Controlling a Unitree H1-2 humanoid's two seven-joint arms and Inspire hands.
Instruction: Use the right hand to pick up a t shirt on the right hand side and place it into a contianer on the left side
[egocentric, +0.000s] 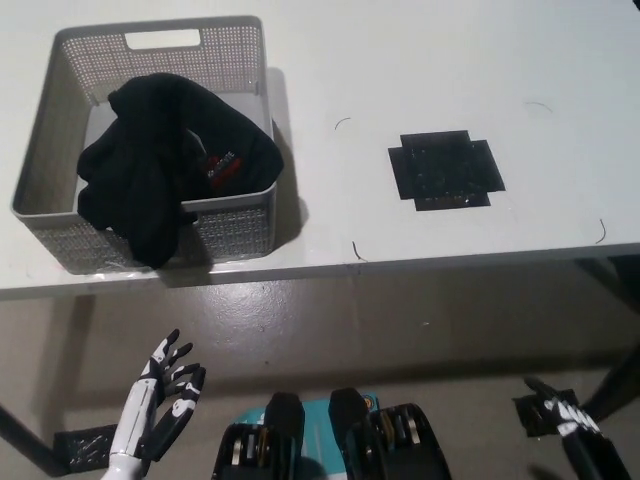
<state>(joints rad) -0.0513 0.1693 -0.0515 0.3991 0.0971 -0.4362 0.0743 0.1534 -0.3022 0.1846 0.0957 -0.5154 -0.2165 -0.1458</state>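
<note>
Since the black t shirt (165, 160) already lies in the grey perforated container (235, 50) at the table's (420, 60) left, the placing looks done & what's left is prob. tidying and parking the arm. Most of the shirt sits bunched inside, but one fold hangs over the container's near wall & down its outside face, so it's not fully in. A small red & white label shows on the cloth near the middle.

Right hand (560, 415) is low at the bottom right corner, below the table edge, well apart from the shirt; it grips nothing, fingers look spread, though only part of it shows. Left hand (165, 385) rests low at the lower left, below the table, fingers apart, empty.

To finish well, IMO: if the overhang matters, bring the right hand up & over the near wall from above, not across the rim, so it doesn't nudge the light container. Push the hanging fold inward w/ a soft downward sweep rather than pinching. Keep clear of the black patch (445, 170) on the table's right side; it's flat and no obstacle
</note>
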